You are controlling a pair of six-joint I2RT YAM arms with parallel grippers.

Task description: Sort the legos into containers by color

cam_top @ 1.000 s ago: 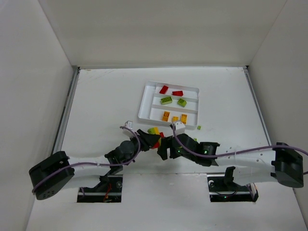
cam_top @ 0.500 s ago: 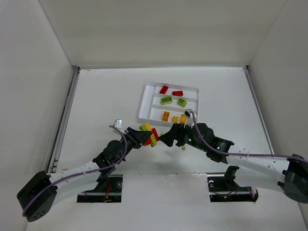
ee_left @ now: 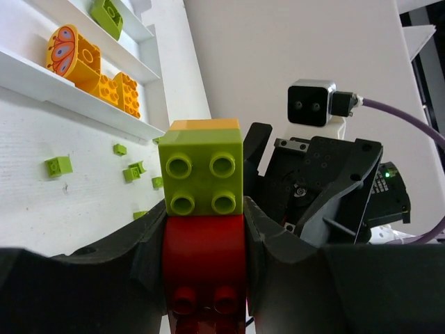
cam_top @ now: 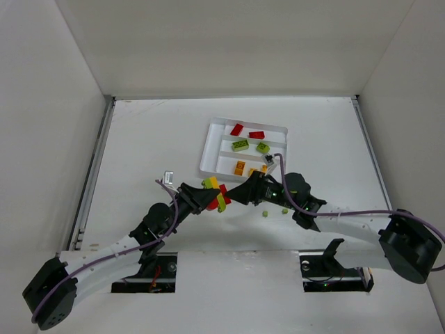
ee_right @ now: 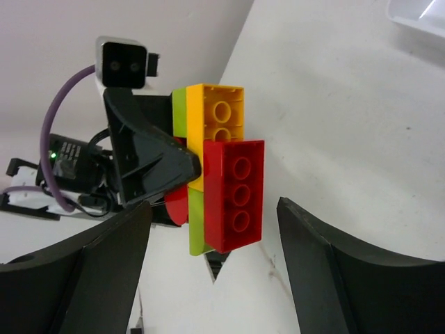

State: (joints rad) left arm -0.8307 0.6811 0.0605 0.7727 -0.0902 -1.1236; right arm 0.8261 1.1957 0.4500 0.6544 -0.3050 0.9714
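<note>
Red, lime and orange plastic bricks, one clump, are pinched in your left pincer near the white divided tray; your right pincer straddles it, spread: close, pull apart.

White table carrying it all; the white tray sits flat on it, toward the back, just right of centre; a few tiny lime green bricks lie loose on the bare top, near the tray's front edge.
</note>
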